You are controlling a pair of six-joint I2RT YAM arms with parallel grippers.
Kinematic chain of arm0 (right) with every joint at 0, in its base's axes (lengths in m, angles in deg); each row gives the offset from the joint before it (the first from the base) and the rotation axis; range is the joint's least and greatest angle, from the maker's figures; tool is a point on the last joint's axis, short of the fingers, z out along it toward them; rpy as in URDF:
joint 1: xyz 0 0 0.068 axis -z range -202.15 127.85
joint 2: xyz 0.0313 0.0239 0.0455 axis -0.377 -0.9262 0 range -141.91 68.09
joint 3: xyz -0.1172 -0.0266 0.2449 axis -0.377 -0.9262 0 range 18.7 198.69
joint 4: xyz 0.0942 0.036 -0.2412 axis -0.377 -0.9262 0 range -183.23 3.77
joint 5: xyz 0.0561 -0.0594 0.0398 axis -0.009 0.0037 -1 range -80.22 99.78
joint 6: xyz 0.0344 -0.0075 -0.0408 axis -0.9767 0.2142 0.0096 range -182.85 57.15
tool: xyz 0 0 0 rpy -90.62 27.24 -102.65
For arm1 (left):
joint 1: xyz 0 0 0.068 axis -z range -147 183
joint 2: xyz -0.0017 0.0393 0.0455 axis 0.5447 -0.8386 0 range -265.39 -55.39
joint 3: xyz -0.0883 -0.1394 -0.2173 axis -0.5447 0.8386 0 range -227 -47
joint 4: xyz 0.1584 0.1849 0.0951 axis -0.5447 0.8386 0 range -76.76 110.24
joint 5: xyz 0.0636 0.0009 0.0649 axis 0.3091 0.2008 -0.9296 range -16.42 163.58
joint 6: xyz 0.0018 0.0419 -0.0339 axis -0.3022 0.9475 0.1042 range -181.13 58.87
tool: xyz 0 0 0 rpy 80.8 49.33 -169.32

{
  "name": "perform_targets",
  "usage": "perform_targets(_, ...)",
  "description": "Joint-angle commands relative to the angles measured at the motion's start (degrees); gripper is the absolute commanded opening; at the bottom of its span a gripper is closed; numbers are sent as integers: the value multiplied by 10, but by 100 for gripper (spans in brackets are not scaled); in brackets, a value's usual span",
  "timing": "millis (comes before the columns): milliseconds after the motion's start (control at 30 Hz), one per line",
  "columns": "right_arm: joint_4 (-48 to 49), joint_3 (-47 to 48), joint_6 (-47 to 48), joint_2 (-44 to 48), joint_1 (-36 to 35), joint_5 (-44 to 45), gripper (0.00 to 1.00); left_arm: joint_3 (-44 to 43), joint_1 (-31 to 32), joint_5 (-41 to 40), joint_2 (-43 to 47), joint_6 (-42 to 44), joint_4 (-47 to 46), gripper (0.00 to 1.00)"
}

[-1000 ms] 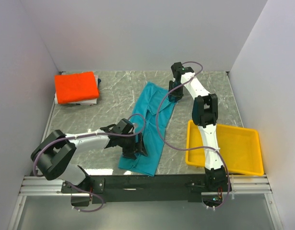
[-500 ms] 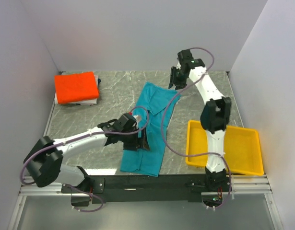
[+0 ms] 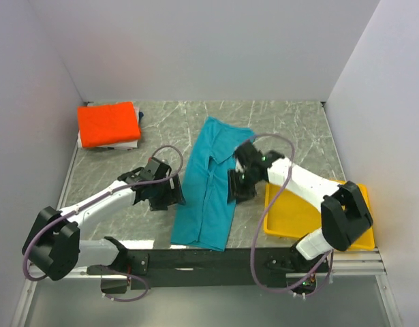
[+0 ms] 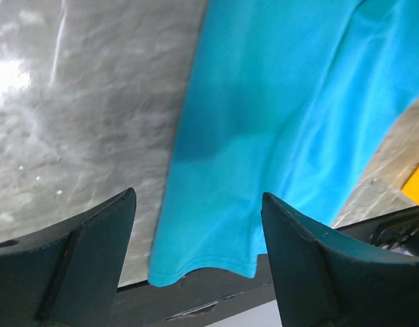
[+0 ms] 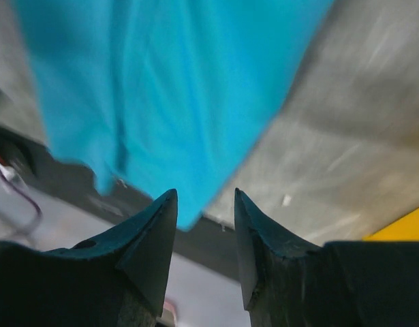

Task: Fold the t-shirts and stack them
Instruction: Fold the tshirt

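Note:
A teal-blue t-shirt lies on the marble table as a long narrow strip, running from the far middle to the near edge. My left gripper hovers just left of that strip, jaws wide open; in its wrist view the shirt's hem lies below the left gripper. On the strip's right side my right gripper is open too, and the right gripper holds nothing, with the shirt's right edge by its tips. An orange-red t-shirt sits folded at the far left.
A yellow tray stands at the near right, under the right arm. The orange-red shirt rests on a white and dark folded pile. White walls close in the table on three sides. A black rail runs along the near edge.
The right arm swung back from the shirt's far end to its right side near the middle. The left gripper moved left off the shirt. The shirt's near half now lies straighter.

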State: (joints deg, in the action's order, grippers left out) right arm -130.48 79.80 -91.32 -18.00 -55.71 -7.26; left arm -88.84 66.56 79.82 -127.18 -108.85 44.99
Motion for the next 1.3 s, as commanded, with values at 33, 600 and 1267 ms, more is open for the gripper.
perform_targets(33,65,-111,-103,101,-52,-33,46,25,-3,5,31,-5,7,79)
perform_targets(600,131,-194,-261,72,-249,8,43,99,-3,4,140,-47,9,72)
perform_targets(1267,107,-168,-277,3,-279,45,7,109,45,-25,151,-80,22,58)
